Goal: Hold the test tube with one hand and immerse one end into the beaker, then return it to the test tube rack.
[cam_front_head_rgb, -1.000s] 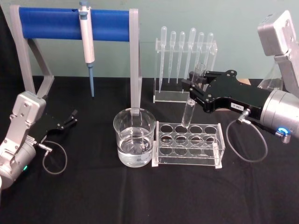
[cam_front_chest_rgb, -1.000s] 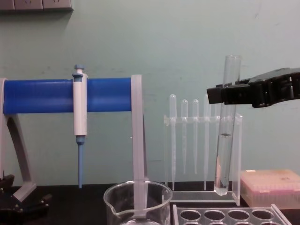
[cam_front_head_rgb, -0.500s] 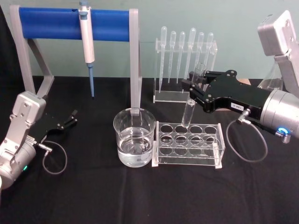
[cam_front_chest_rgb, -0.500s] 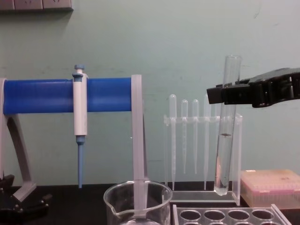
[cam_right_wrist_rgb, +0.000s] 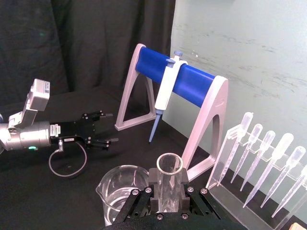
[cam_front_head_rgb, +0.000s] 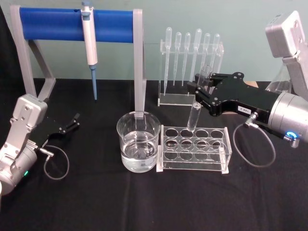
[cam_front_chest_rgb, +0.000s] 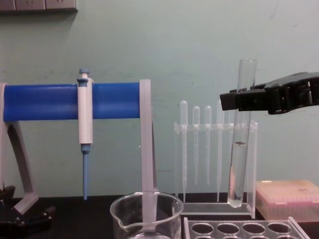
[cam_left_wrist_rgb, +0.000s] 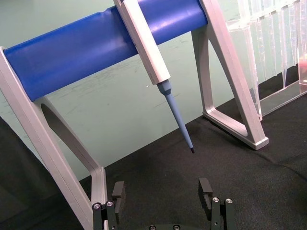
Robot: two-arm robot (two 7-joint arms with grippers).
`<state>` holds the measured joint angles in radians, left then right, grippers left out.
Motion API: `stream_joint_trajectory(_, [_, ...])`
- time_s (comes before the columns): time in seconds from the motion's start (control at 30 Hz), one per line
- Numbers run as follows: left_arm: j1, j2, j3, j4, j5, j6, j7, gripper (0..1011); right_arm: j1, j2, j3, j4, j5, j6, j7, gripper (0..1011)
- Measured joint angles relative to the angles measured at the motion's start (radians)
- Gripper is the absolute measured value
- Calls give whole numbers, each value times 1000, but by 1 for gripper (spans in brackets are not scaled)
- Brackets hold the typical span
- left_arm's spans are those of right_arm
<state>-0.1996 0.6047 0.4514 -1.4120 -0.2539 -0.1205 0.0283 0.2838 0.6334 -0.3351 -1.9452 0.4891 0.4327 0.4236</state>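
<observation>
Left claw (cam_front_head_rgb: 74, 121) idle on the table (cam_front_head_rgb: 144, 202), jaws apart. Right of the water-filled beaker (cam_front_head_rgb: 126, 137), above the rack (cam_front_head_rgb: 195, 150), the test tube (cam_front_head_rgb: 194, 115) hangs nearly upright, clamped in the right claw (cam_front_head_rgb: 201, 92). Likely next: carry it left, bottom clear of the beaker's rim, then lower straight.

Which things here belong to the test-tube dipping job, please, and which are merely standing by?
Job: test tube, held above the test tube rack by the right gripper; beaker.
Standing by: blue-tipped pipette on its stand; plastic pipettes; pink box; open left gripper, parked at left.
</observation>
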Motion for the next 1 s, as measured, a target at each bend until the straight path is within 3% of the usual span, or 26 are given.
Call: stream_joint_trajectory(1.0, [0, 0, 0, 0, 0, 0, 0, 1000, 0, 0, 0, 0, 0, 0, 0, 228])
